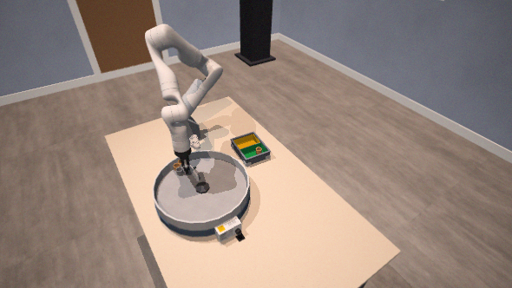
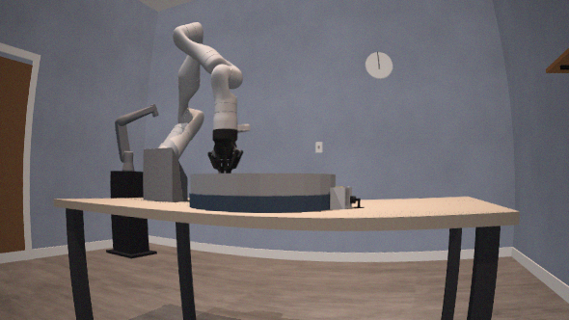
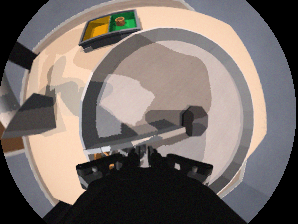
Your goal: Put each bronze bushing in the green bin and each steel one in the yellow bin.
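My gripper (image 1: 187,172) (image 2: 225,172) (image 3: 143,151) points down inside the turntable (image 1: 221,208) (image 3: 227,85), near its wall on the robot's side. Its fingers are nearly together, with only a narrow gap and no bushing visible between them. A bronze bushing (image 1: 177,166) (image 3: 97,156) is beside the fingers near the wall, with a steel bushing (image 1: 179,172) close to it. The fingers partly hide this group in the wrist view. Another bronze bushing (image 1: 259,150) (image 3: 120,21) is in the green bin (image 1: 249,153) (image 3: 131,23). The yellow bin (image 1: 246,140) (image 3: 97,27) shows no bushing.
A dark hub (image 1: 202,187) (image 3: 199,121) stands in the turntable, and a grey bar (image 3: 167,136) runs from it toward the wall beside my fingers. The turntable has a raised rim. A white control box (image 1: 227,230) (image 2: 340,198) stands against its outside.
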Action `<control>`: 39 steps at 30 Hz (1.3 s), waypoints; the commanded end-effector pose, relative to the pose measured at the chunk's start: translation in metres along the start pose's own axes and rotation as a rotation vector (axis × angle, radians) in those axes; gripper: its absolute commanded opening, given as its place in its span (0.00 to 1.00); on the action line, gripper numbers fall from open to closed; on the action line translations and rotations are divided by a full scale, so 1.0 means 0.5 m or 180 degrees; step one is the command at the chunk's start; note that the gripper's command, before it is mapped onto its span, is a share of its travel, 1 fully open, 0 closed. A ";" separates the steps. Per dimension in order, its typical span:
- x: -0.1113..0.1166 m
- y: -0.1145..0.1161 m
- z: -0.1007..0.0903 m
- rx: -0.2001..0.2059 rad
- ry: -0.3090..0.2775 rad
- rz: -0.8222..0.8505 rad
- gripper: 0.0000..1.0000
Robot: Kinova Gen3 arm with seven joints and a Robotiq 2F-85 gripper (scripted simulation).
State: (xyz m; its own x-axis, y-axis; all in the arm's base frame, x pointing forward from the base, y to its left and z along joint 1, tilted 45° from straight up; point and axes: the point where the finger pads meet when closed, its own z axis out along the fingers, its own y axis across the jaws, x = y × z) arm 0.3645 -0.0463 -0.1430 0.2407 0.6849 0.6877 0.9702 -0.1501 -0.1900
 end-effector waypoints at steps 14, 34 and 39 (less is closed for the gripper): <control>-0.001 -0.001 0.022 0.0002 -0.0008 0.0011 0.14; -0.001 -0.001 0.022 0.0002 -0.0008 0.0011 0.14; -0.001 0.000 0.017 0.0001 -0.0009 -0.0002 0.00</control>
State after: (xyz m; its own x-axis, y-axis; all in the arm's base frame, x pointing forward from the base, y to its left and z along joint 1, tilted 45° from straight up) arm 0.3639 -0.0396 -0.1498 0.2398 0.6864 0.6865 0.9704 -0.1479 -0.1910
